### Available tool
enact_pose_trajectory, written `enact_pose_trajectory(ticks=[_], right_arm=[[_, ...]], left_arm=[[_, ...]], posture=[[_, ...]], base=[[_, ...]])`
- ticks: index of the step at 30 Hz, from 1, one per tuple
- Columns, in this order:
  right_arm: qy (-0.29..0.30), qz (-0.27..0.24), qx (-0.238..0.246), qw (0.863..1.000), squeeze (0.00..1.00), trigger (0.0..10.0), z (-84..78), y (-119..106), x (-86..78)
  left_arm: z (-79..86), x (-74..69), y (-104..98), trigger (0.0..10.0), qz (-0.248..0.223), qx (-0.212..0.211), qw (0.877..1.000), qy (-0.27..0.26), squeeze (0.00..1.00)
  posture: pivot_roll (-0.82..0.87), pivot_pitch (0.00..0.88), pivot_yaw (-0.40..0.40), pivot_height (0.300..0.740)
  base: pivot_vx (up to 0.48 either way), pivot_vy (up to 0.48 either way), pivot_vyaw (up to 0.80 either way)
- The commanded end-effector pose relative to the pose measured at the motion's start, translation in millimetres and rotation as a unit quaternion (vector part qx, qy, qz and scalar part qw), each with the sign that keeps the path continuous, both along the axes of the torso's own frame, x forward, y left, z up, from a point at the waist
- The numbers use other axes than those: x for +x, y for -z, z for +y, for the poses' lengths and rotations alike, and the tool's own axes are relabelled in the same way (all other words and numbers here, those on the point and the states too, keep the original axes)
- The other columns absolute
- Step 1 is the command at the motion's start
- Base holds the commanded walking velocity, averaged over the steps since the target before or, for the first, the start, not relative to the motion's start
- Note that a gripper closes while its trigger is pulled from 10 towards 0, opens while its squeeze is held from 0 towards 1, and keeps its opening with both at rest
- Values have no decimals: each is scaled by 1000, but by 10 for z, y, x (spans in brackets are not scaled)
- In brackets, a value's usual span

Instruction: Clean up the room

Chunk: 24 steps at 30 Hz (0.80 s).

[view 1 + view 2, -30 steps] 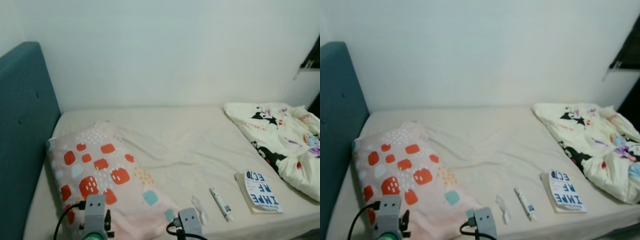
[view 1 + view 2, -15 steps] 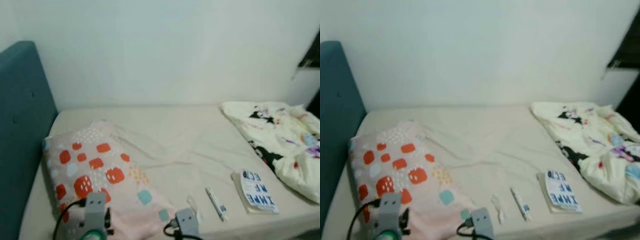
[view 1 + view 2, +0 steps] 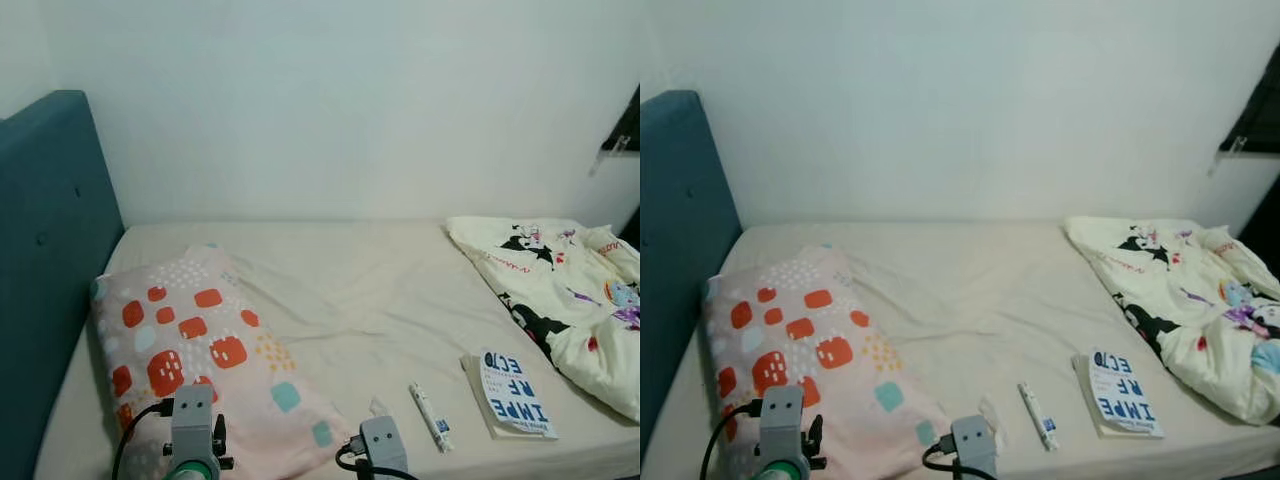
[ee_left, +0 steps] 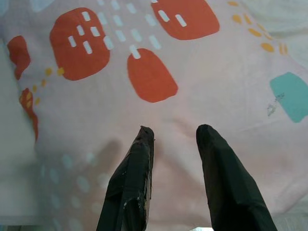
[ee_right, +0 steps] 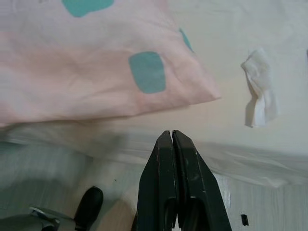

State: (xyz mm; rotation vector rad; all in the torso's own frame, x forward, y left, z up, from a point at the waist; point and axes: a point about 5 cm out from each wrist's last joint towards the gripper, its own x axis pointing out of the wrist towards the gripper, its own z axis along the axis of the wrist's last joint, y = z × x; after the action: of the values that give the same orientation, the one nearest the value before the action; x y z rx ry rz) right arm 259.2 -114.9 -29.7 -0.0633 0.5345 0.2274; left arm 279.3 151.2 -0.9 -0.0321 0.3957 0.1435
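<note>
A bed with a cream sheet (image 3: pixel 370 290) lies before me. On it at the left rests a pink pillow (image 3: pixel 200 350) with red and teal patches. Near the front edge lie a crumpled white tissue (image 5: pixel 260 89), a white tube (image 3: pixel 430 416) and a book (image 3: pixel 515 392) with blue letters. A crumpled cartoon-print quilt (image 3: pixel 560 285) sits at the right. My left gripper (image 4: pixel 174 137) hovers open over the pillow (image 4: pixel 159 77), holding nothing. My right gripper (image 5: pixel 172 137) is shut and empty, by the bed's front edge near the pillow's corner (image 5: pixel 144 72).
A teal padded headboard (image 3: pixel 45 260) rises at the left of the bed. A white wall (image 3: pixel 330 110) runs behind it. A dark object (image 3: pixel 622 125) hangs at the upper right. Below the bed's front edge a dark foot (image 5: pixel 89 204) shows on the floor.
The whole picture has shifted a little, so the camera moved; the things on the bed lie as before. The wrists stay low at the front.
</note>
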Motion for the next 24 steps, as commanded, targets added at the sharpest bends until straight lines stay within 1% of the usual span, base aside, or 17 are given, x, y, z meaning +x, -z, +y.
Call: enact_pose_trajectory(ticks=[1, 4, 8, 12, 16, 20, 24], right_arm=[[4, 5, 2, 1000, 0, 10000, -3, 15, -12], [3, 5, 3, 1000, 0, 10000, 5, 11, -9], [4, 4, 4, 1000, 0, 10000, 10, 9, -8], [5, 4, 4, 1000, 0, 10000, 6, 10, -10], [7, 2, 4, 1000, 0, 10000, -3, 8, -8], [11, -5, 9, 1000, 0, 10000, -13, -18, 20], [15, -8, 12, 1000, 0, 10000, -22, -28, 30]], left_arm=[[1, -29, 25, 10000, 6, 5, 1000, 2, 0], [4, -25, 21, 10000, 5, 8, 1000, 8, 0], [1, -20, 13, 10000, 3, 10, 1000, 16, 0], [13, -21, 16, 10000, 3, -1, 1000, 0, 0], [20, -16, 12, 10000, 3, 4, 1000, 0, 0], [61, -3, -8, 10000, -2, 5, 1000, -12, 0], [86, 2, -6, 10000, 1, -1, 1000, -21, 0]], posture=[[45, 19, -2, 740], [46, 20, -1, 740], [45, 19, 3, 740], [44, 17, 5, 740], [43, 15, 5, 740], [41, 14, 3, 740], [41, 14, 2, 740]], base=[[0, 0, 0], [0, 0, 0], [0, -480, 0], [0, 0, 0], [0, 0, 0], [0, 0, 0], [0, 0, 0]])
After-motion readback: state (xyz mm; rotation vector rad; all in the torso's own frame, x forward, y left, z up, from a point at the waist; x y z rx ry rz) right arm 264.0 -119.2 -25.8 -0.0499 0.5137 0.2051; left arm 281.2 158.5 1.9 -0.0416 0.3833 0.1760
